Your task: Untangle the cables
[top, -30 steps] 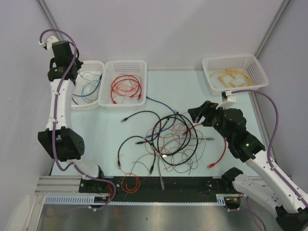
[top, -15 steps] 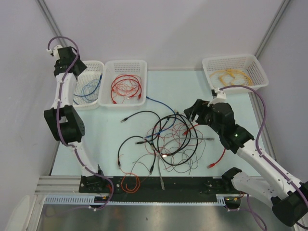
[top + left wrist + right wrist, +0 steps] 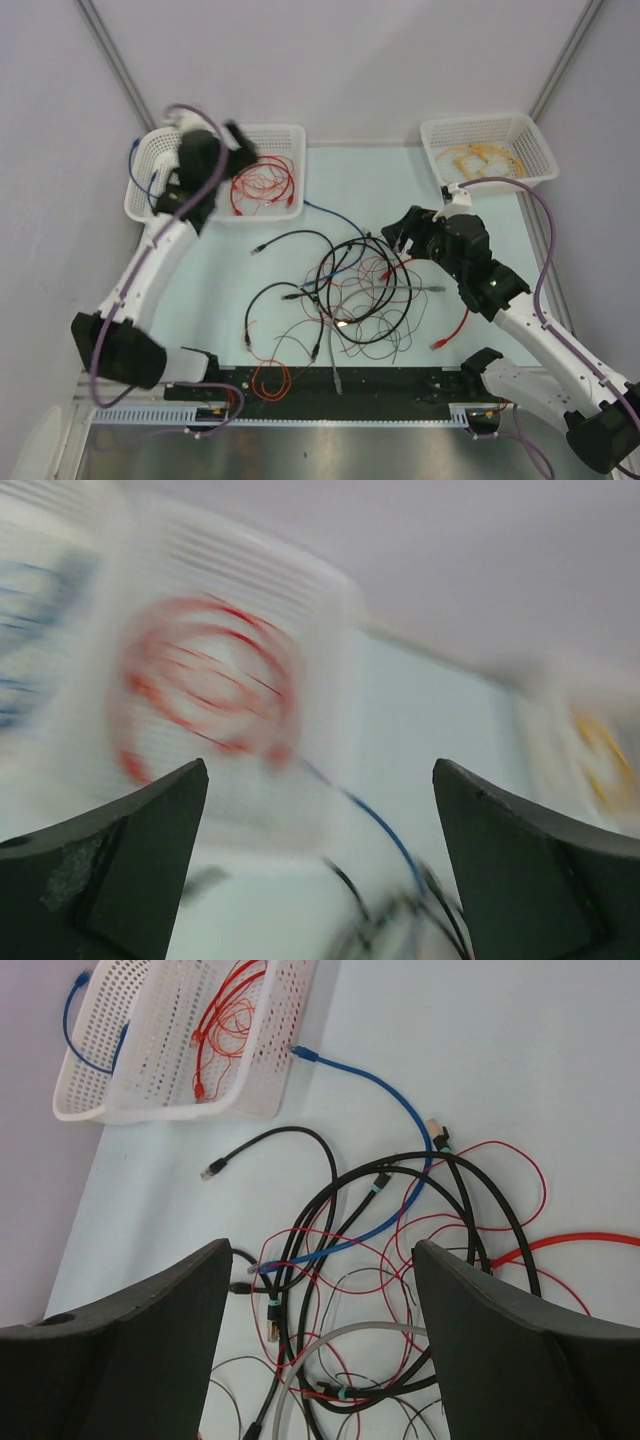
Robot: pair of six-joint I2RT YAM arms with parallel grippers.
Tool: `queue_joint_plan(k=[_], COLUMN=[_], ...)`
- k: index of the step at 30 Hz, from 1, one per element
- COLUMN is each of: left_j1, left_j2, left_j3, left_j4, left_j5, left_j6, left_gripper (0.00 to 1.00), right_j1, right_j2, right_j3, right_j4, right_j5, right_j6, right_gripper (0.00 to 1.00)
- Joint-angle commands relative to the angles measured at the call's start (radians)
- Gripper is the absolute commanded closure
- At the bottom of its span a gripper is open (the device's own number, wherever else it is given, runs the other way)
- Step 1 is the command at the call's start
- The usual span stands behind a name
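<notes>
One table (image 3: pixel 370 180) carried three white baskets (image 3: pixel 298 170) at its far side and one jumble of cables (image 3: pixel 355 290) mid-table. The left gripper (image 3: pixel 320 770) and right gripper (image 3: pixel 322 1245) gaped wide, empty. Only the top view showed all three baskets sharply.

The left arm (image 3: pixel 150 270), white with black joints and a purple cable (image 3: pixel 205 175) fixed along it, rises from about 7 o'clock of the overhead view and reaches to 11 o'clock. Its black two-finger left gripper (image 3: pixel 232 138) points toward 2 o'clock and looks blurred. In the wrist view the left gripper (image 3: pixel 318 780) has its jaws wide apart, with nothing between them. The right arm (image 3: pixel 535 335), built the same way, stretches from 5 o'clock toward the centre. The right gripper (image 3: pixel 400 232) points toward 10 o'clock. In its own wrist view the right gripper (image 3: pixel 322 1250) is also spread and empty.
</notes>
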Motion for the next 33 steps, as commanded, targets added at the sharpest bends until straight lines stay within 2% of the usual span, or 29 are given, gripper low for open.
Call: queue_joint_plan(k=[1, 2, 5, 9, 14, 16, 20, 22, 27, 29, 33], left_j1=[-0.465, -0.584, -0.719, -0.790, -0.809, -0.809, -0.812, -0.823, -0.843, -0.843, -0.843], left_j2=[-0.155, -0.162, -0.170, -0.141, -0.062, -0.043, 0.021, 0.096, 0.237, 0.288, 0.345], left_j3=[-0.244, -0.275, -0.393, -0.475, -0.530, -0.545, -0.558, -0.520, -0.391, -0.323, -0.300], left_j4=[0.132, 0.140, 0.138, 0.125, 0.078, 0.114, 0.204, 0.195, 0.151, 0.082, 0.059], left_j5=[-0.041, -0.049, -0.035, 0.037, 0.000, 0.020, 0.098, 0.092, 0.040, 0.002, -0.058], left_j6=[0.017, 0.023, 0.018, 0.035, 0.054, 0.069, 0.110, 0.139, 0.221, 0.230, 0.229], left_gripper=[0.01, 0.01, 0.02, 0.04, 0.05, 0.11, 0.30, 0.33, 0.33, 0.32, 0.31], right_j1=[-0.001, -0.001, -0.001, -0.001, 0.002, 0.005, 0.007, 0.008, 0.008, 0.008, 0.007], right_j2=[-0.025, -0.026, -0.051, -0.040, -0.045, -0.066, -0.082, -0.083, -0.091, -0.094, -0.094], right_j3=[-0.011, -0.011, -0.013, -0.013, -0.033, -0.051, -0.071, -0.086, -0.090, -0.090, -0.090], right_j4=[0.003, 0.001, -0.020, -0.068, -0.109, -0.108, -0.118, -0.121, -0.129, -0.128, -0.124], right_j5=[-0.025, -0.031, -0.024, -0.025, -0.013, -0.001, 0.030, 0.050, 0.053, 0.061, 0.062], right_j6=[0.003, -0.014, -0.032, -0.031, -0.002, 0.007, 0.004, 0.003, -0.003, -0.009, -0.010], right_gripper=[0.22, 0.22, 0.22, 0.22, 0.23, 0.23, 0.23, 0.23, 0.23, 0.23, 0.23])
